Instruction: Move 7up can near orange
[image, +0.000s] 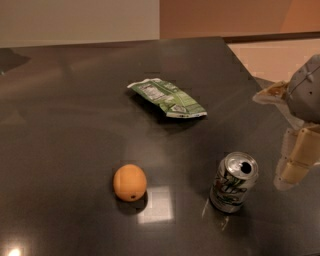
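Observation:
The 7up can (233, 182) stands upright on the dark table (75, 115), front right, with its silver top and pull-tab hole showing. The orange (130, 182) sits on the table to the can's left, about a can's height and a half away from it. My gripper (289, 175) hangs at the right edge of the view, to the right of the can and apart from it, with its cream-coloured tip pointing down. It holds nothing that I can see.
A flat crinkled green-and-white snack bag (167, 97) lies behind the can and the orange, near the table's middle. The table's right edge (250, 70) runs diagonally behind the gripper, with pale floor beyond it.

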